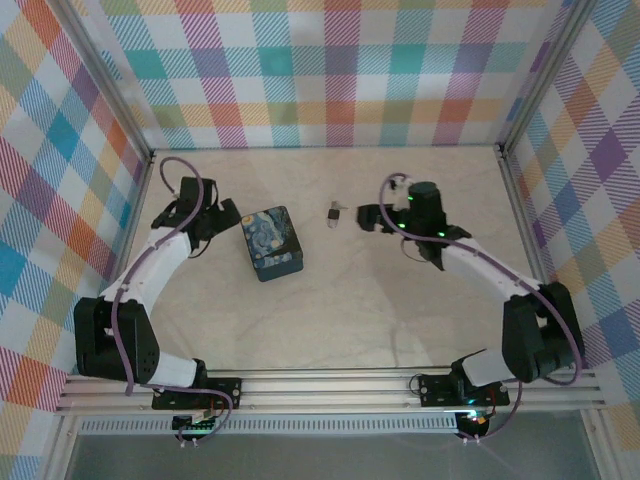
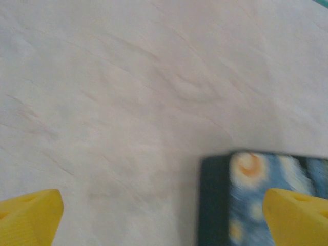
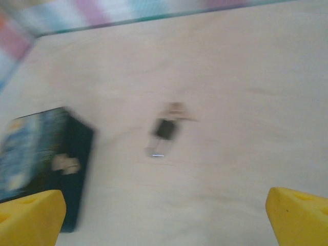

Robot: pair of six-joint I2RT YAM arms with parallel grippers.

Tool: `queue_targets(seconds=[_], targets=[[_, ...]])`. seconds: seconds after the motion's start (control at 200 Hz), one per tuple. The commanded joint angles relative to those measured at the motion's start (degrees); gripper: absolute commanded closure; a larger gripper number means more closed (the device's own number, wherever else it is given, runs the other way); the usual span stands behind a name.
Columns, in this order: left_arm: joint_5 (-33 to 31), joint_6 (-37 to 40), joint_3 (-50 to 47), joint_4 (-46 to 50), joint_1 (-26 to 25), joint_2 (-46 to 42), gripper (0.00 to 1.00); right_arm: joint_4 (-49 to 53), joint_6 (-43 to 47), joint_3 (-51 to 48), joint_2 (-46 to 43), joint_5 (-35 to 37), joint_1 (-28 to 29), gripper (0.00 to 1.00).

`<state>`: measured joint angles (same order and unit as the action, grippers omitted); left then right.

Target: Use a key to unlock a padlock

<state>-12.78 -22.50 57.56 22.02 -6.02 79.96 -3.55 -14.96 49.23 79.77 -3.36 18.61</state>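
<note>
Both finger pairs apart, empty: left gripper (image 1: pixel 228 216) beside chunky dark-blue starry-print box (image 1: pixel 272 243); right gripper (image 1: pixel 366 216) near tiny grey metal key (image 1: pixel 335 213). Approach step; next likely precise key pinch.

From high above the near edge we look down over the whole tabletop (image 1: pixel 330 320), while our two wrist cameras sit close over it, blurred, all three views sharing the box (image 1: pixel 272 243), top and right wrist also the key (image 1: pixel 335 213).
</note>
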Motion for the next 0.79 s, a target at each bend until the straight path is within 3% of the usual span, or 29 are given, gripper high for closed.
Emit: queue_targets(seconds=[0.0,0.135,0.265,0.445,0.58,0.655,0.79], targets=[[-9.2,10.3,-12.8,-21.9,0.7,-2.9,0.01,0.4,2.8,-6.2,-3.9,6.0,-6.7,0.00],[-9.6,18.8,-23.1,-35.0,0.7,-4.7,0.01,-3.6,4.5,-13.1,-7.1,8.4,-12.6,0.00],[-5.8,19.7,-30.1,-46.6,0.6,-3.2,0.06,-11.7,6.2,-16.4,-6.3,2.8,-18.5,0.00],[-3.6,20.6,-31.8,-55.8,0.7,0.4,0.00,-21.3,12.5,-17.5,3.1,2.2,-20.4,0.00],[-3.0,21.5,-32.9,-64.4,0.7,6.5,0.00,-28.1,13.0,-16.5,8.6,-6.2,-21.6,0.00],[-2.5,22.3,-35.0,-71.7,0.6,9.9,0.00,-29.6,13.5,-18.0,7.6,-7.4,-21.6,0.00],[-2.7,22.1,-34.6,-70.3,0.4,9.6,0.00,-38.8,15.5,-23.7,6.4,-9.1,-21.0,0.00]])
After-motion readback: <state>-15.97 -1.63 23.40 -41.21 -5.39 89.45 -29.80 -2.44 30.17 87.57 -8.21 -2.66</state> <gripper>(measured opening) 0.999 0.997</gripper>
